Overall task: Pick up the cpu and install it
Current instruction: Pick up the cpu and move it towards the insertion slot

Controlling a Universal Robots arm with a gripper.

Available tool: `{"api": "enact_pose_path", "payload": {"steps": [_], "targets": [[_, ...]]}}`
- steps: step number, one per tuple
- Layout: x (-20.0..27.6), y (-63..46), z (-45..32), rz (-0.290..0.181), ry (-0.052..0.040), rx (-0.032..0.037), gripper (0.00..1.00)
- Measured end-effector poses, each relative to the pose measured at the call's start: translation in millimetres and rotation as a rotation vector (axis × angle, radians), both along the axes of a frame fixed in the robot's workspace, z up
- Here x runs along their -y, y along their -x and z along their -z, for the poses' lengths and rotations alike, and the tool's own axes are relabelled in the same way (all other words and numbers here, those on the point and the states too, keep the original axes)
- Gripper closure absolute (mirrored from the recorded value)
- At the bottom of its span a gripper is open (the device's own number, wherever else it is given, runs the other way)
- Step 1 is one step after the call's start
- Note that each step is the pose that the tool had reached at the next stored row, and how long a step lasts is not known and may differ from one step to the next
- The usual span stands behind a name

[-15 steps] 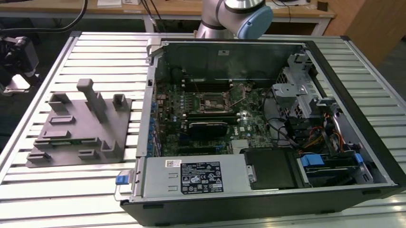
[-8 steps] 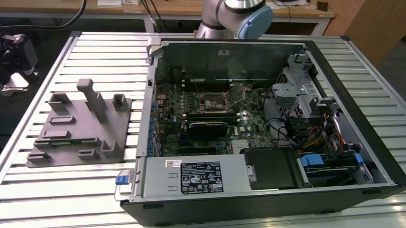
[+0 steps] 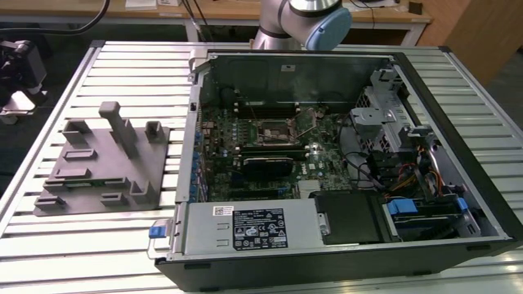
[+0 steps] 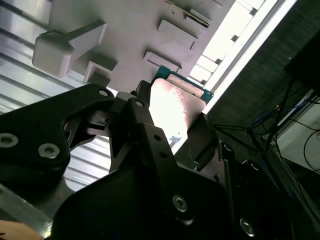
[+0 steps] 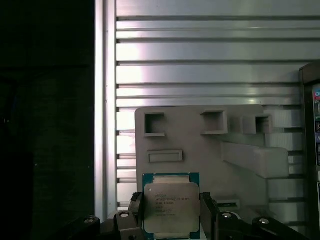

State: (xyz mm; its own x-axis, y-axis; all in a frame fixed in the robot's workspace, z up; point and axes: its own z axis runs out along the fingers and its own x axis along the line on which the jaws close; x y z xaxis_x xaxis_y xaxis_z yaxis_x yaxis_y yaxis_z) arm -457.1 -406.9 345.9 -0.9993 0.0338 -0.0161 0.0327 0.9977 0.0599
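Observation:
The cpu (image 5: 171, 205), a silvery square with a green rim, sits between the two black fingers (image 5: 135, 207) of my gripper (image 5: 171, 214), which is shut on its two opposite edges. In the second wrist view the cpu (image 4: 176, 105) shines pale between the black fingers (image 4: 145, 132) of the gripper (image 4: 172, 117). It is held above the grey fixture plate (image 5: 200, 150). The black motherboard socket (image 3: 275, 130) with its metal frame lies in the middle of the open computer case (image 3: 425, 79), its latch lever raised beside it.
The grey fixture plate (image 3: 98, 174) with raised blocks and posts lies on the slatted metal table (image 3: 131, 67) at the exterior view's left of the case. The case holds a power supply (image 3: 245, 229), drive bays (image 3: 392, 122) and cables. The arm's base (image 3: 302, 21) stands behind it.

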Motion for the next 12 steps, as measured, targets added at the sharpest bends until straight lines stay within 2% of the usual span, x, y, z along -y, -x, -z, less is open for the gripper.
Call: {"api": "enact_pose_path", "payload": {"steps": [12], "targets": [[0.0, 0.0, -7.5, 0.000, 0.0000, 0.0000, 0.46]]}}
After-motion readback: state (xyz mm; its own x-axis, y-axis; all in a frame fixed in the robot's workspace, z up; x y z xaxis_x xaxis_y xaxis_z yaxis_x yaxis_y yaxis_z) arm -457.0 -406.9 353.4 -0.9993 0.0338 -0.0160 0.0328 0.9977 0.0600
